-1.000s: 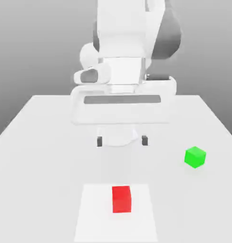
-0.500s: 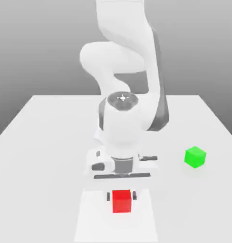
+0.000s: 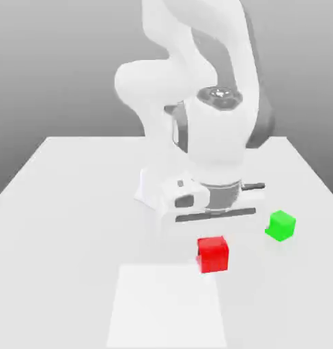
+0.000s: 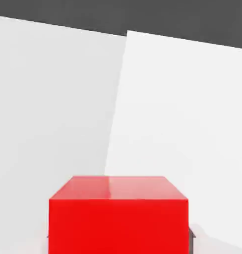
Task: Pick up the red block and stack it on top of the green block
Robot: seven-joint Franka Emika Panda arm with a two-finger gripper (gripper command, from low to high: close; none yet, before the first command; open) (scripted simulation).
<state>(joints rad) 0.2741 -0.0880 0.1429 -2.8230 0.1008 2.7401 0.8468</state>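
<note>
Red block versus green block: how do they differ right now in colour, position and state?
The red block is bright red; the green block is bright green. The red block is held in the gripper's jaws, while the green block is ungripped and sits on the table. In the exterior view, the green block lies farther to the right than the red block. Both are plain, matte cubes.

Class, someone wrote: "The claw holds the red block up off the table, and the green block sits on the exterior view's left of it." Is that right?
Not quite: the exterior view shows the green block on its right of the red block. The claw does hold the red block up.
</note>
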